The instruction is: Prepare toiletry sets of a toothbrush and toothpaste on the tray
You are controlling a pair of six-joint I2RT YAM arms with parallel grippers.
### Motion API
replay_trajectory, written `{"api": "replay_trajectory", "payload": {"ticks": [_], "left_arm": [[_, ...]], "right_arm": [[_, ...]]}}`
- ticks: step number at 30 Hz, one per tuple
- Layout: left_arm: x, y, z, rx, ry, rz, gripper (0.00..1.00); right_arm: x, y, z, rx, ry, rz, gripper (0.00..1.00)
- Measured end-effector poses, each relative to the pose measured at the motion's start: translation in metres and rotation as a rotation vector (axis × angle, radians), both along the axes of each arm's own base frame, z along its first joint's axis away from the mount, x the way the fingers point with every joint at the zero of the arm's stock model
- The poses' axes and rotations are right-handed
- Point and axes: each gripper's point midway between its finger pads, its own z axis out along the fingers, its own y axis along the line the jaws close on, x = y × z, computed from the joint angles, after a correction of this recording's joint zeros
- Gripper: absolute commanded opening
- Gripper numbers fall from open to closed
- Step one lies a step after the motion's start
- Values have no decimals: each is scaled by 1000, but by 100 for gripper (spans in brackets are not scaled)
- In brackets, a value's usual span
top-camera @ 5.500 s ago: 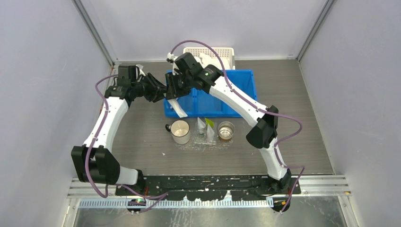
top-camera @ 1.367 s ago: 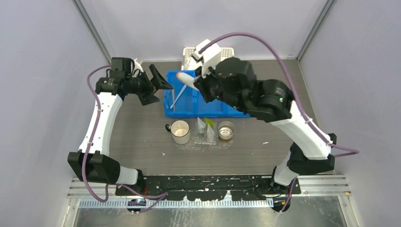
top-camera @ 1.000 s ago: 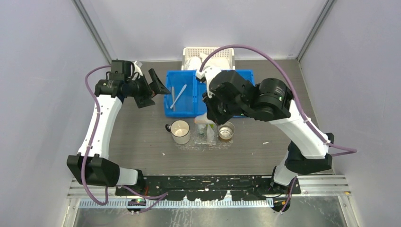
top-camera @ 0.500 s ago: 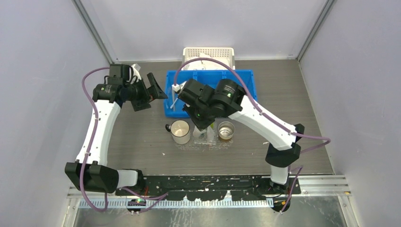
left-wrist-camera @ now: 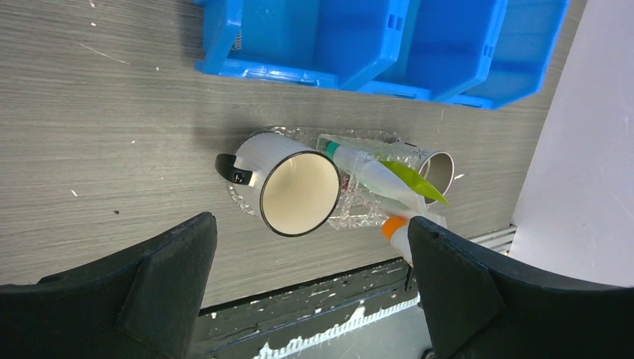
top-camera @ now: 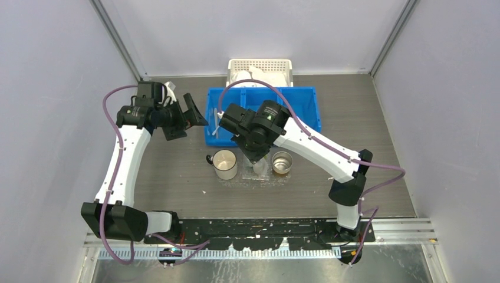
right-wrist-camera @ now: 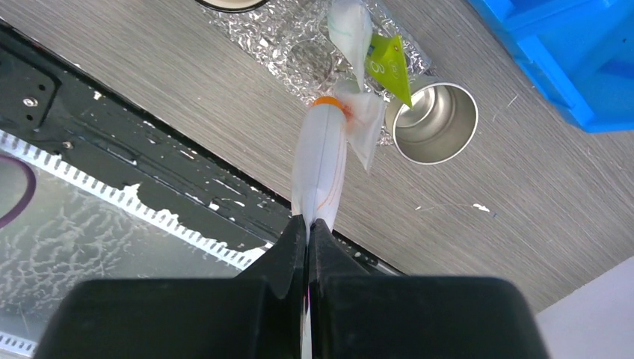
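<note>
Right tool (right-wrist-camera: pixel 308 224) pinching toothpaste (right-wrist-camera: pixel 321 161) by its tail | cap aimed at tray (right-wrist-camera: pixel 254 30), probably for placing | left tool (top-camera: pixel 190 115) spread, holding nothing, beside blue bin (top-camera: pixel 301 112)

Brightness: even, soft light is filling all three views; the table (top-camera: pixel 177 177) is reading clearly everywhere.
Shadows: the mug (left-wrist-camera: pixel 295 191) and the blue bin (left-wrist-camera: pixel 314 37) are throwing only faint, soft-edged shadows onto the table.
Glare: the tray (right-wrist-camera: pixel 277 45) is glinting in crinkled specks; the steel cup (right-wrist-camera: pixel 434 123) is shining along its rim; the toothpaste (right-wrist-camera: pixel 321 161) is looking washed-out white.
Focus: the left end effector (left-wrist-camera: pixel 312 228) and the right end effector (right-wrist-camera: pixel 306 224) are looming dark and slightly soft.
Distortion: the walls (top-camera: pixel 59 88) are leaning outward in the top view.
</note>
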Motion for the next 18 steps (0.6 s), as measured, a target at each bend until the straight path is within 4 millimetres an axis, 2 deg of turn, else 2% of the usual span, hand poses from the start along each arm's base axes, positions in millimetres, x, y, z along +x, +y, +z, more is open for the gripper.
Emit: {"api": "replay_trajectory", "payload": {"ticks": [7,18], "left_arm": [[0,1,-1,11,-3,-6,100],[-1,5,-6,29,6,3,100]], "right_arm": [[0,-6,-14,-41,36,7,1],[4,4,-12,-28,30,32,1]]}}
